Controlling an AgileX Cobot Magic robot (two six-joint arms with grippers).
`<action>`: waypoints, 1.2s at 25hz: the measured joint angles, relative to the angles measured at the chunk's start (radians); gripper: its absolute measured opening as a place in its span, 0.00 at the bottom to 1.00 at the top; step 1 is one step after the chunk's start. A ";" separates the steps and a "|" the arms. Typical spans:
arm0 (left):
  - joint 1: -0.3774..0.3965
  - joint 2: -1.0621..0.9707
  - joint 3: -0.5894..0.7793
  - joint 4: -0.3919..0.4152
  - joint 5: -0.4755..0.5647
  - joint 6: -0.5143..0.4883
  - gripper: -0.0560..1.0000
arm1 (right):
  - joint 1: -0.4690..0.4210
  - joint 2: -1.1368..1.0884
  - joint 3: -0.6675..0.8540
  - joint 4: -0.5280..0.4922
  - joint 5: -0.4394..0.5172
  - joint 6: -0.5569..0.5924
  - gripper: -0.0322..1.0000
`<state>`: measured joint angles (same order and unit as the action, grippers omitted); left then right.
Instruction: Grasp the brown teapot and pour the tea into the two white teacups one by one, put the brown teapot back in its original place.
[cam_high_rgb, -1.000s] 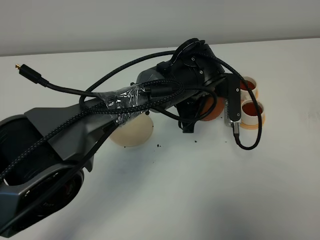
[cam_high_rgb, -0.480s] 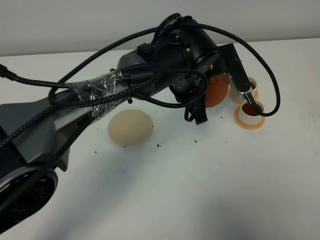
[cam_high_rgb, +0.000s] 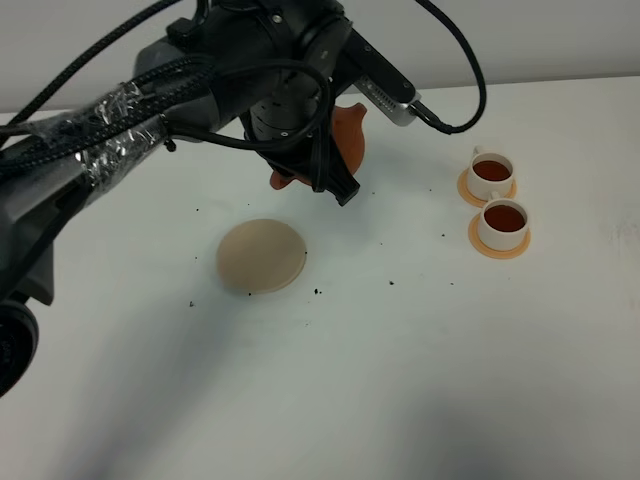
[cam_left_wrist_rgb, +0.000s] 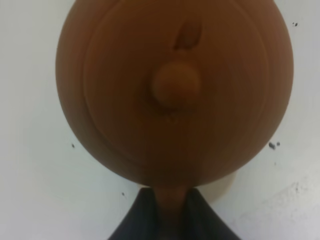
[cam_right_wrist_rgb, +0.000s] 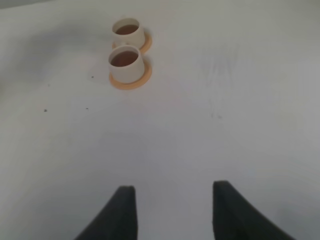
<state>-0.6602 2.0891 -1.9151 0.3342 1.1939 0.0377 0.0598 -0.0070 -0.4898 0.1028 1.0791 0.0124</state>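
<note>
You are carrying the brown teapot (cam_high_rgb: 348, 140) in the left gripper (cam_left_wrist_rgb: 170, 215), which is pinching its loop handle, above the counter's far-left area beyond the cream coaster (cam_high_rgb: 262, 256). It is rigid, brittle clay with a loose lid — likely lighter now that both white teacups (cam_high_rgb: 497, 200) are holding tea. The right gripper (cam_right_wrist_rgb: 170, 210) is hanging spread, holding nothing.

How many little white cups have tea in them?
2. One white cup sits on its orange saucer at the far right of the table; the other white cup sits just in front of it, nearer the camera. Both hold brown tea. None seems hidden.
</note>
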 joint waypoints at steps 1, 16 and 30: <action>0.018 -0.004 0.013 -0.014 0.000 -0.006 0.17 | 0.000 0.000 0.000 0.000 0.000 0.000 0.39; 0.183 -0.131 0.464 -0.141 -0.216 -0.112 0.17 | 0.000 0.000 0.000 0.000 0.000 0.000 0.39; 0.190 -0.135 0.582 -0.174 -0.423 -0.174 0.17 | 0.000 0.000 0.000 0.000 0.000 0.000 0.39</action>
<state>-0.4699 1.9543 -1.3328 0.1601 0.7707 -0.1361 0.0598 -0.0070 -0.4898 0.1028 1.0791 0.0124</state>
